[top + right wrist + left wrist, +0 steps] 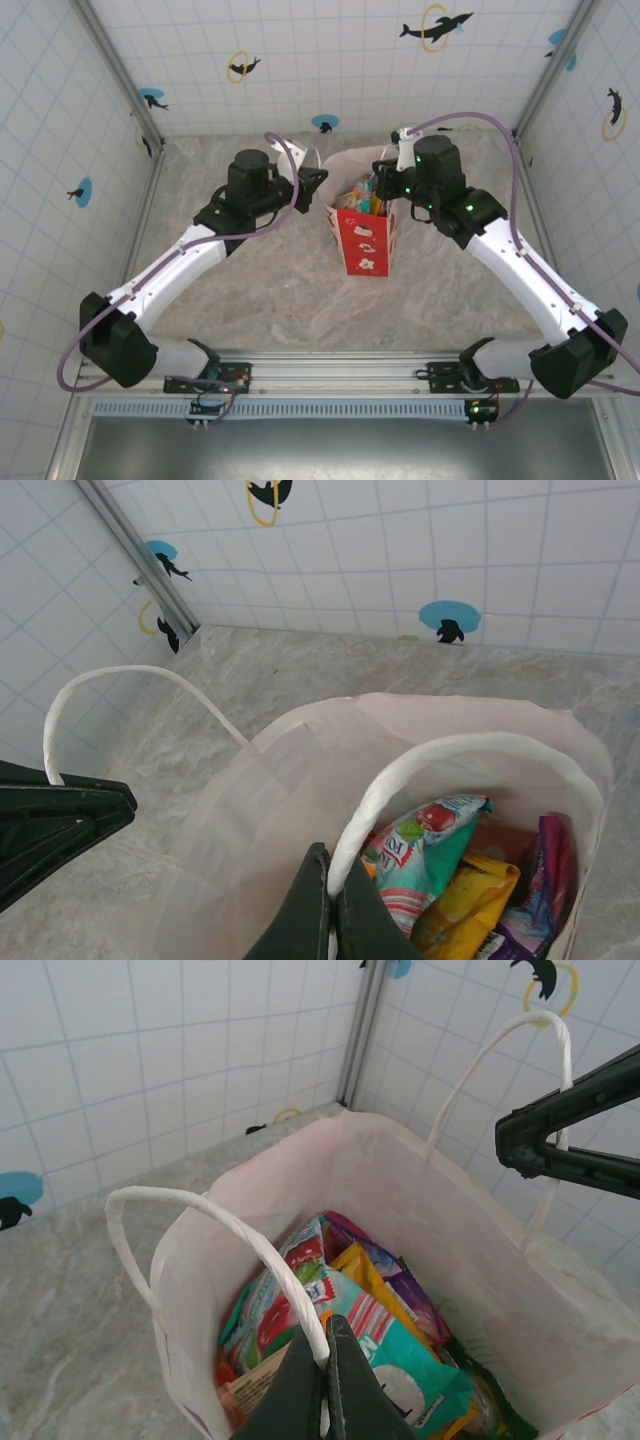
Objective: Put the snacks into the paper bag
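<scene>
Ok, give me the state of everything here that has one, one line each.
Paper bag: upright, mouth open.
Snacks: inside the bag, piled loosely.
Left gripper: shut on the left handle.
Right gripper: shut on the right handle.

Left arm [185, 255]: stretched forward, angled inward, wrist turned toward centre. Left gripper [326, 1355]: fingers pressed together, pinching left cord handle [200, 1208]. Right arm [525, 270]: mirrors it, angled inward. Right gripper [328, 885]: fingers closed tight on right cord handle [400, 770]. Grippers face each other, near, not touching.
</scene>
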Action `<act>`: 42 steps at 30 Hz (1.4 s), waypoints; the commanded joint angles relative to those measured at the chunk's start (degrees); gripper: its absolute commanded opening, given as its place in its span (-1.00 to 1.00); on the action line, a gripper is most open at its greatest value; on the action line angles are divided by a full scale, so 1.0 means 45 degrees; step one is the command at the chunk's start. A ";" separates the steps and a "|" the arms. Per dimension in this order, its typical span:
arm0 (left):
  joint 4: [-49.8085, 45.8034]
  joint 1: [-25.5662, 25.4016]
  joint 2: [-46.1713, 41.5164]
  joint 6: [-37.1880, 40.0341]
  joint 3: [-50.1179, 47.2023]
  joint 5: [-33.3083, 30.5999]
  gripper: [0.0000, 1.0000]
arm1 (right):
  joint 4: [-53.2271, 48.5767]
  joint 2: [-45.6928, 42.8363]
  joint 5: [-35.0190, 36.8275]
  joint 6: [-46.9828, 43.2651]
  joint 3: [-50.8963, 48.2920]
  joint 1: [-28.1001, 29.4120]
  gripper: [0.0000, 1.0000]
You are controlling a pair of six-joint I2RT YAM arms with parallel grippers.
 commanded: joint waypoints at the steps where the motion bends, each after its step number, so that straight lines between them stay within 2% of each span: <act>1: -0.0338 0.0127 -0.0501 0.0407 -0.0147 -0.0107 -1.00 | 0.1150 0.0023 0.0627 0.0041 0.0096 0.0230 -1.00; 25: -0.1369 0.0331 -0.1113 0.0993 0.0315 -0.0808 -1.00 | 0.1362 -0.0072 0.1229 -0.0130 0.0266 0.0785 -1.00; 42: -0.1693 0.0326 -0.1468 0.1228 0.0867 -0.0810 -1.00 | 0.1278 -0.0627 0.1966 -0.0314 0.0230 0.1073 -1.00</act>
